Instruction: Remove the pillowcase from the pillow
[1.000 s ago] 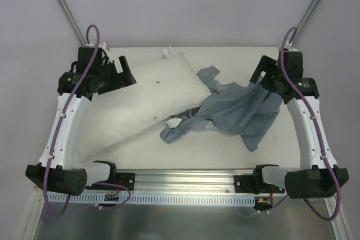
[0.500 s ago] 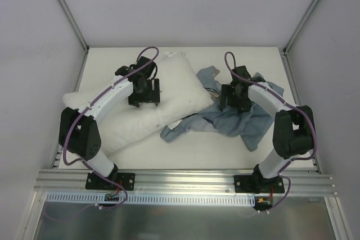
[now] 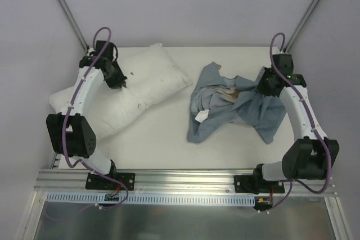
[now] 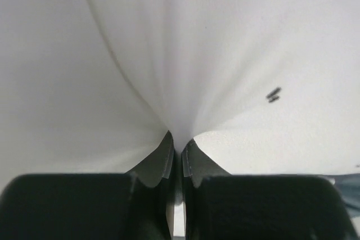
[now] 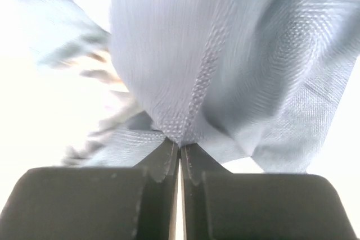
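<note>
Where the white bench (image 3: 169,136) carries both things, the pillow (image 3: 149,82), plump and plain white, lies bare on the left half, slanting from the far centre toward the near left. Close by on the right, the pillowcase (image 3: 225,111) sprawls as a limp, wrinkled slate-blue heap with a tan streak in its folds. Left claw (image 4: 176,145): pinched tight on a gathered tuck of pillow. Right claw (image 5: 179,149): clamped on a pillowcase fold at the heap's far right edge. Both wrist views are too close to show either thing whole, and the right one is partly blurred.
</note>
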`<act>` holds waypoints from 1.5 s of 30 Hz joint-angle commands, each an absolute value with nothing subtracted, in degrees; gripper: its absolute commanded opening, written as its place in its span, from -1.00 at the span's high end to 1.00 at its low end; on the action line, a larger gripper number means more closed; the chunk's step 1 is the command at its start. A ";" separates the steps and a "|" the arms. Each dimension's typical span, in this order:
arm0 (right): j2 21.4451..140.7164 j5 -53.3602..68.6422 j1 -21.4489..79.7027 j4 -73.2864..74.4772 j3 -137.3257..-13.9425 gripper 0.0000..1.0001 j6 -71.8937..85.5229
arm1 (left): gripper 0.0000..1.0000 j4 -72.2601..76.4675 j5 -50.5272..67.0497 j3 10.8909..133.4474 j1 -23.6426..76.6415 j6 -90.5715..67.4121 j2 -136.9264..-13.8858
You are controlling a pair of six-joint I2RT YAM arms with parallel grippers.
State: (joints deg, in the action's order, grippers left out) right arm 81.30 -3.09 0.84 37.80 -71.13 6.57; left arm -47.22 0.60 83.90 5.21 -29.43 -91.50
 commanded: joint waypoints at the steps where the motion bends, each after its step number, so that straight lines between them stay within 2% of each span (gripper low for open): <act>1: 73.14 -6.15 -0.43 40.68 -78.56 0.99 5.63 | 1.00 -46.93 1.48 88.41 -2.36 -31.19 -86.93; 4: 69.89 -8.78 -1.58 42.36 -82.78 0.99 6.24 | 1.00 -46.85 2.20 91.74 -6.15 -32.69 -86.22; 11: 64.08 -11.17 -1.93 39.74 -84.03 0.99 10.19 | 1.00 -46.85 3.42 94.75 -6.59 -36.38 -87.89; 17: 69.86 -8.00 -2.02 33.14 -78.75 0.99 10.46 | 1.00 -43.60 6.59 93.87 -6.42 -37.44 -91.66; 18: 74.14 -7.65 -2.02 32.79 -79.01 0.97 9.85 | 1.00 -43.07 8.85 93.61 -6.33 -37.27 -92.28; 19: 76.44 -7.30 -2.11 33.39 -79.62 0.70 9.67 | 1.00 -42.54 10.36 93.86 -6.15 -35.96 -93.50; 20: 78.55 -5.64 -2.20 35.83 -82.07 0.41 9.41 | 0.91 -42.54 11.50 94.13 -5.54 -35.16 -93.86; 21: 81.53 -5.10 -2.20 37.43 -83.39 -0.35 9.32 | 0.48 -42.63 12.56 94.30 -5.02 -33.24 -93.78; 22: 82.08 -4.40 -2.20 38.22 -84.54 -0.67 9.40 | 0.06 -42.54 12.48 94.39 -3.97 -32.27 -92.65; 23: 82.09 -4.13 -2.11 38.41 -84.46 -0.86 9.49 | -0.45 -42.54 12.13 94.39 -3.52 -31.30 -91.85; 24: 81.22 -4.22 -2.20 38.32 -84.46 -0.94 9.75 | -0.96 -42.54 11.95 94.83 -3.17 -29.55 -90.19; 35: 71.02 -11.95 -2.11 47.10 -91.66 -0.93 6.07 | -0.97 -42.19 14.85 92.82 -0.09 -24.53 -74.38; 39: 66.37 -12.04 -2.11 48.34 -91.67 -0.93 4.92 | -0.97 -41.84 15.47 92.55 3.94 -24.26 -69.63; 45: 60.21 -13.62 -2.02 49.66 -88.34 -0.93 3.25 | -0.97 -37.62 16.26 85.44 12.65 -26.54 -62.86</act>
